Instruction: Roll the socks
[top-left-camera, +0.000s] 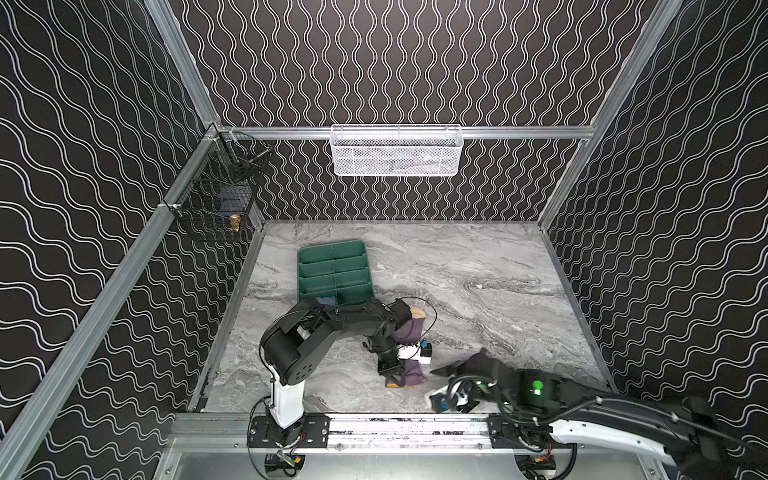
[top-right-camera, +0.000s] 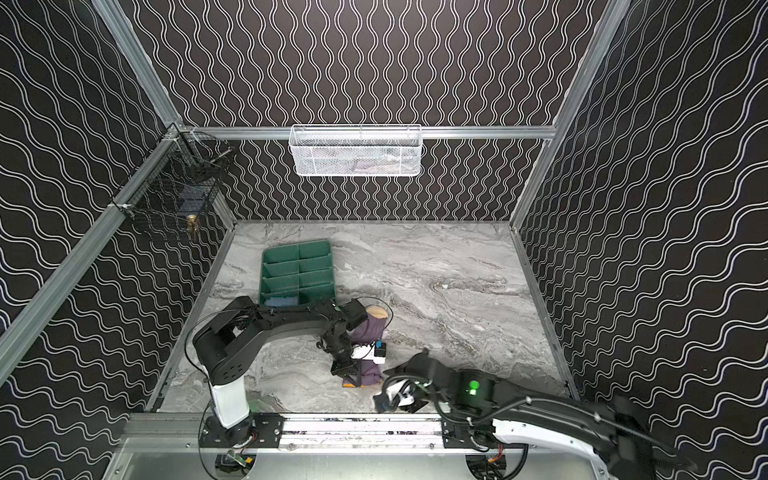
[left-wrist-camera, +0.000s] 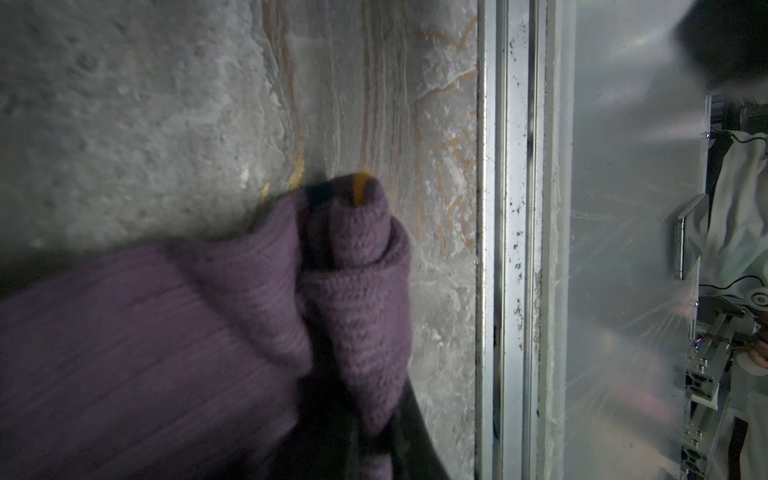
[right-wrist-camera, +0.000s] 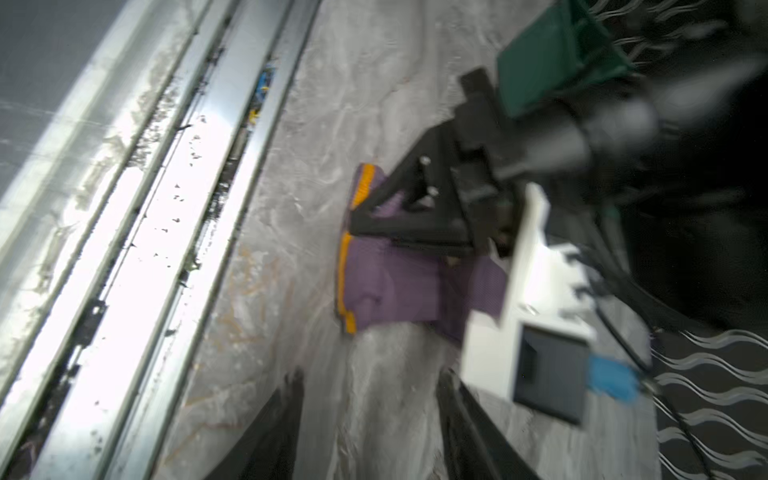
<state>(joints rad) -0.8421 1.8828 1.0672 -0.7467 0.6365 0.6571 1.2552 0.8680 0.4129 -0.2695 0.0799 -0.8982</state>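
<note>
Purple sock (top-left-camera: 409, 334) (top-right-camera: 370, 328) lies on your table (top-left-camera: 478, 270), near the middle. Its tan toe (top-left-camera: 417, 312) points toward the back wall and its orange cuff (right-wrist-camera: 341, 276) toward the front rail. The grey marble-look table fills the cell floor.

Your left arm (top-left-camera: 332, 326) bends across the table from the front rail, wrist over the sock. Your right arm (top-left-camera: 582, 395) comes in low from the front right corner.

You have a white mesh basket (top-left-camera: 397, 151) hanging on the back wall, contents too dim to tell. The green divided tray (top-left-camera: 335, 272) sits left of centre, its near end behind the left arm. Two black wire baskets (top-left-camera: 216, 199) hang on the left wall. The light blue sock (top-right-camera: 277, 300) shows only as a blue patch in the tray's near left compartment, mostly hidden.

Your left gripper (right-wrist-camera: 355, 222) is clamped tight on the purple sock at the cuff end. The left wrist view shows knit bunched between its fingers (left-wrist-camera: 424, 449).

Your right gripper (right-wrist-camera: 372, 376) has its jaws apart with only bare table between them. It sits just beside the cuff end, on its right in both top views, not touching it. The right wrist view is blurred.
</note>
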